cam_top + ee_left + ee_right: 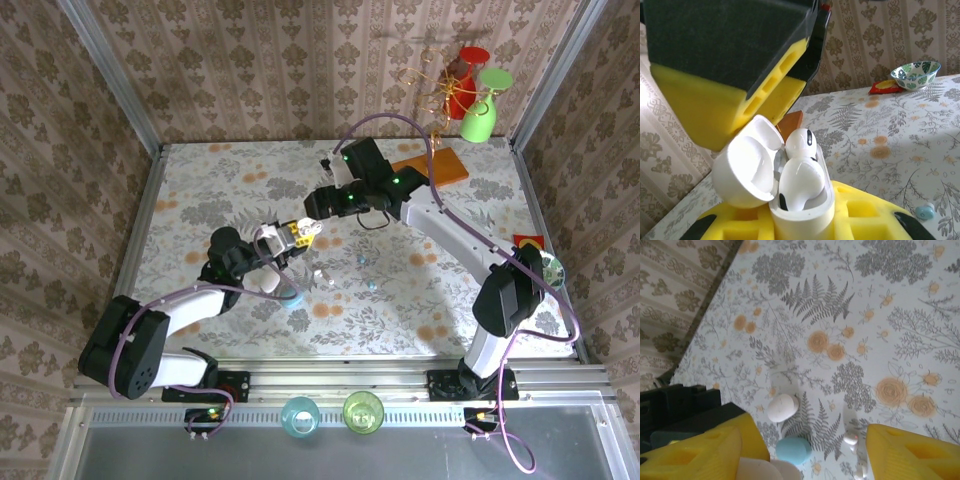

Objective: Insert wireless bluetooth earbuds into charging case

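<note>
Left gripper (289, 236): closed firmly on the open white case (805, 220); the case stands between its two yellow fingers, with the lid (742, 175) tipped back
Right gripper (807, 440): fingers spread apart and, as far as we see, holding nothing; it hangs close beside the left gripper
Earbuds in the case (800, 175): two white ones sit in the wells, right between the left fingers; we think the rear one stands a little high
Loose earbuds: a small white one (850, 438) lies on the table under the right gripper, near the finger at the right of its view; a teal one (926, 211) lies on the table ahead of the left gripper
Handling: we judge them very light, hard and glossy, so slippery and easy to flick away
Where to hold: across the round head with a gentle pinch, so the stem stays free to enter the well first
</note>
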### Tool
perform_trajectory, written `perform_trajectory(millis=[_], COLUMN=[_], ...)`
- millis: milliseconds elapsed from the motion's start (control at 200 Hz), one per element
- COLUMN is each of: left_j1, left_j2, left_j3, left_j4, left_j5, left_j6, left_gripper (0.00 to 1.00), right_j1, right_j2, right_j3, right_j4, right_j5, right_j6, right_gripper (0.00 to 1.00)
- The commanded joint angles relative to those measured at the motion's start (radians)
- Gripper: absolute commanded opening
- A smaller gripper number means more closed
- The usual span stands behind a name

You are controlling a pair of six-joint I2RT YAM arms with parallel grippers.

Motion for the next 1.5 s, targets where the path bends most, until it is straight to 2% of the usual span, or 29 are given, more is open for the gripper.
perform_trajectory(millis=[0, 170, 220, 370, 400, 445, 560, 710, 845, 985, 1090, 1200, 1320, 1435, 1470, 1495], left_j1=[0.005, 0.006, 0.007, 0.021, 0.021, 0.051, 0.054, 0.053, 0.047, 0.042, 0.043, 0.045, 0.046, 0.052, 0.053, 0.055], left_j2=[-0.032, -0.022, -0.018, -0.027, -0.03, -0.037, -0.056, -0.065, -0.043, -0.003, 0.032, 0.071, 0.097, 0.103, 0.101, 0.097], left_j3=[0.004, 0.017, 0.023, 0.066, 0.078, 0.086, 0.083, 0.097, 0.107, 0.133, 0.13, 0.136, 0.139, 0.123, 0.117, 0.114], left_j4=[0.01, 0.016, 0.02, -0.067, -0.093, -0.115, -0.088, -0.057, 0.012, 0.038, 0.14, 0.215, 0.24, 0.271, 0.273, 0.273], left_j5=[-0.05, -0.05, -0.089, -0.072, -0.064, 0.006, 0.126, 0.252, 0.29, 0.306, 0.304, 0.312, 0.322, 0.32, 0.317, 0.311], left_j6=[0.016, -0.053, -0.093, -0.296, -0.34, -0.389, -0.51, -0.661, -0.762, -0.83, -0.881, -0.933, -0.944, -0.932, -0.919, -0.904], left_gripper=[0.0, 0.0, 0.0, 0.0, 0.0, 0.0, 0.0, 0.0, 0.0, 0.0, 0.0, 0.0, 0.0, 0.0, 0.08, 0.19], right_j1=[0.003, 0.006, 0.008, 0.001, 0.0, -0.004, -0.027, -0.07, -0.089, -0.088, -0.089, -0.089, -0.089, -0.089, -0.089, -0.091], right_j2=[-0.019, -0.052, -0.07, -0.185, -0.212, -0.248, -0.309, -0.298, -0.265, -0.231, -0.21, -0.201, -0.206, -0.212, -0.213, -0.215], right_j3=[-0.002, -0.022, -0.033, -0.156, -0.194, -0.256, -0.363, -0.395, -0.394, -0.376, -0.373, -0.376, -0.386, -0.39, -0.392, -0.395], right_j4=[-0.116, -0.17, -0.168, 0.002, 0.056, 0.149, 0.306, 0.379, 0.418, 0.418, 0.415, 0.416, 0.424, 0.427, 0.429, 0.433], right_j5=[-0.046, -0.054, -0.038, -0.039, -0.062, -0.104, -0.246, -0.423, -0.51, -0.584, -0.602, -0.622, -0.615, -0.594, -0.577, -0.564], right_j6=[-0.056, -0.115, -0.129, -0.149, -0.159, -0.168, -0.198, -0.214, -0.203, -0.205, -0.206, -0.203, -0.198, -0.192, -0.188, -0.184], right_gripper=[0.68, 0.68, 0.68, 0.68, 0.68, 0.69, 0.65, 0.61, 0.55, 0.5, 0.5, 0.41, 0.24, 0.19, 0.18, 0.18])
